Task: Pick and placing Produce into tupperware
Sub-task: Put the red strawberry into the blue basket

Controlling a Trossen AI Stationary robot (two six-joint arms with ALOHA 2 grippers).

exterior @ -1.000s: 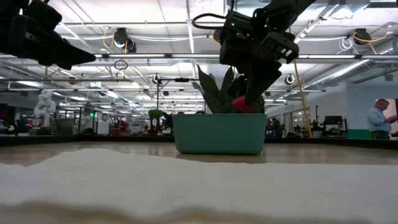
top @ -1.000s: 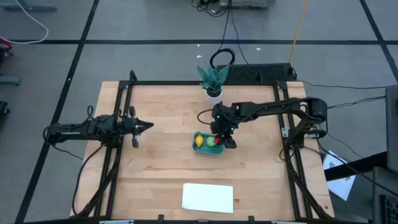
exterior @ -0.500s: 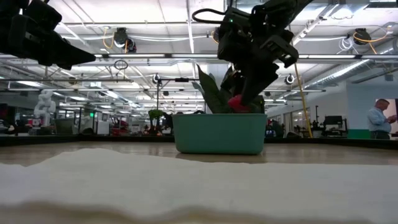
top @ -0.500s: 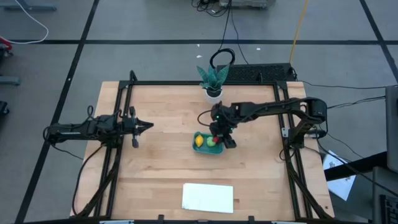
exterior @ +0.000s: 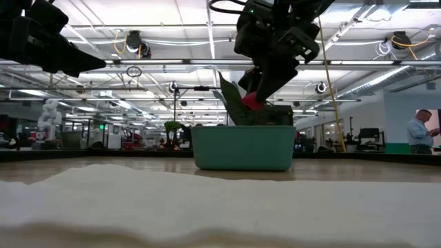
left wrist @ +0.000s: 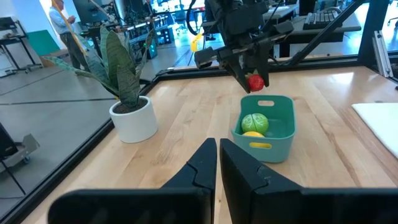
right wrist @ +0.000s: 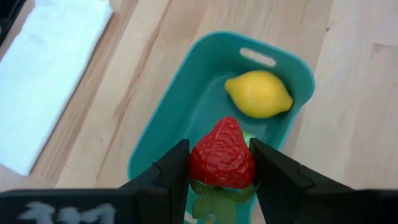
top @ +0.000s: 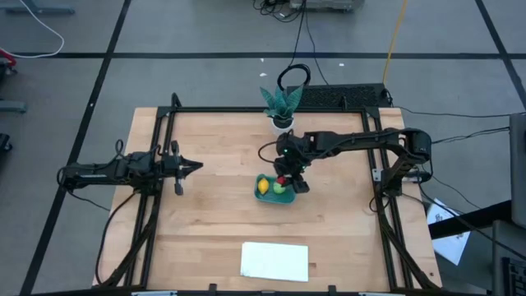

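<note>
A leafy plant in a white pot (top: 282, 107) stood at the table's (top: 205, 222) far edge, and a flat white sheet (top: 274, 261) lay by its near edge.

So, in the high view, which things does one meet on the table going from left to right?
Left claw → small teal-green plastic tub holding the yellow lemon-shaped piece → right claw gripping the small red strawberry-like piece.

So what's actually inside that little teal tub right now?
A yellow lemon and a round green piece lie in the tub. The red strawberry isn't in yet: the right gripper holds it above, hiding most of the green piece from that camera.
</note>
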